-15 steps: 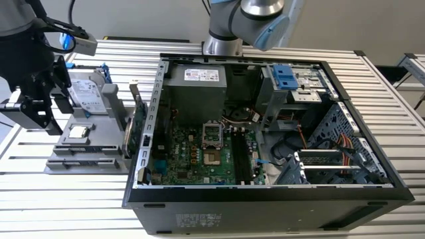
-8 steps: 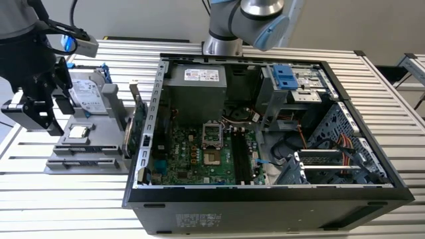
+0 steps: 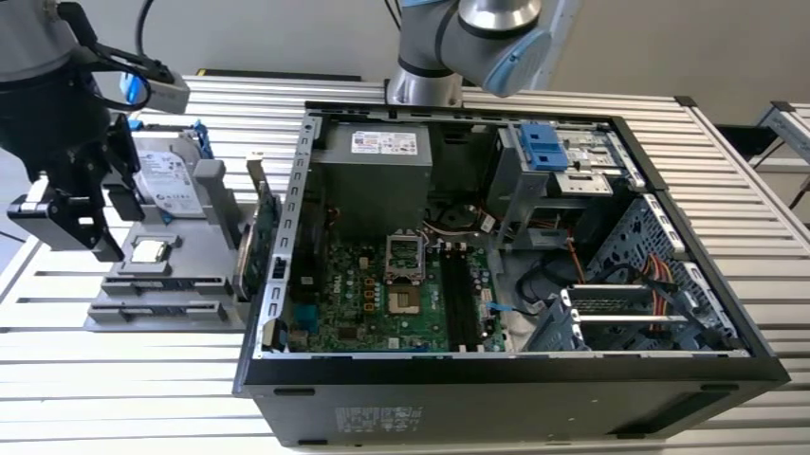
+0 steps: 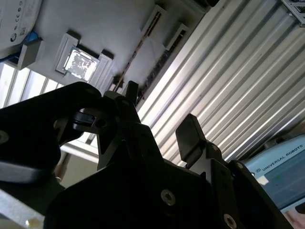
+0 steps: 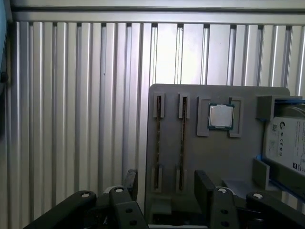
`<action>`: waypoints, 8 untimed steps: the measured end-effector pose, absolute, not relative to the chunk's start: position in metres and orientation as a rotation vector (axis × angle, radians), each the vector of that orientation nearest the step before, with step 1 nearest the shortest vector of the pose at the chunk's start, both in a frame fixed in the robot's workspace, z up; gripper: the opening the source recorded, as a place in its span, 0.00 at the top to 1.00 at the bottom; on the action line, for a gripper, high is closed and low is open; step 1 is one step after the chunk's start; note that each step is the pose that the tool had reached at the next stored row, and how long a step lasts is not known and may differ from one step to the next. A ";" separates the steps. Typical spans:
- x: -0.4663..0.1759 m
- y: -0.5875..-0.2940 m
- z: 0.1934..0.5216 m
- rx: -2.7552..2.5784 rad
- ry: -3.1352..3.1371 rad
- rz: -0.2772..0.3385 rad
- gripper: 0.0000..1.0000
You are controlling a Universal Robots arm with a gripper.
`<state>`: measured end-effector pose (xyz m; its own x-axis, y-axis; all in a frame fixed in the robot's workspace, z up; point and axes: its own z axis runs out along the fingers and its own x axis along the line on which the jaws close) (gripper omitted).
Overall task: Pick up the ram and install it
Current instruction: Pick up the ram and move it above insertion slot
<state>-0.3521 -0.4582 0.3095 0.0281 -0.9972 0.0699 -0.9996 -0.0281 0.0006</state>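
Ribbed aluminium tabletop [image 5: 71, 119] underlies everything: the ram [image 5: 183, 138] stands on edge in a slot of the grey tray [image 5: 200, 157], showing as a thin dark line in the slot nearer the processor chip [image 5: 221, 116]. It looks light, stiff and brittle, and is probably best pinched across its flat faces near mid-length, clear of the contacts. Above it hangs the gripper [image 5: 167, 191], jaws apart and empty, and the open computer case [image 3: 506, 370] sits beside the tray.

The arm [image 3: 487, 17] is silver-grey with light-blue joint caps [image 3: 529, 52]. Its gripper [image 5: 167, 185] is matte black, studded with small silver screws [image 5: 85, 195].
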 end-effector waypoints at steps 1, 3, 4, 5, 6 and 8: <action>-0.352 -0.458 0.309 2.216 -2.155 0.077 0.00; -0.352 -0.458 0.309 2.216 -2.155 0.077 0.00; -0.352 -0.458 0.309 2.216 -2.155 0.077 0.00; -0.352 -0.458 0.309 2.216 -2.155 0.077 0.00; -0.352 -0.458 0.309 2.216 -2.155 0.077 0.00; -0.352 -0.458 0.308 2.216 -2.155 0.077 0.00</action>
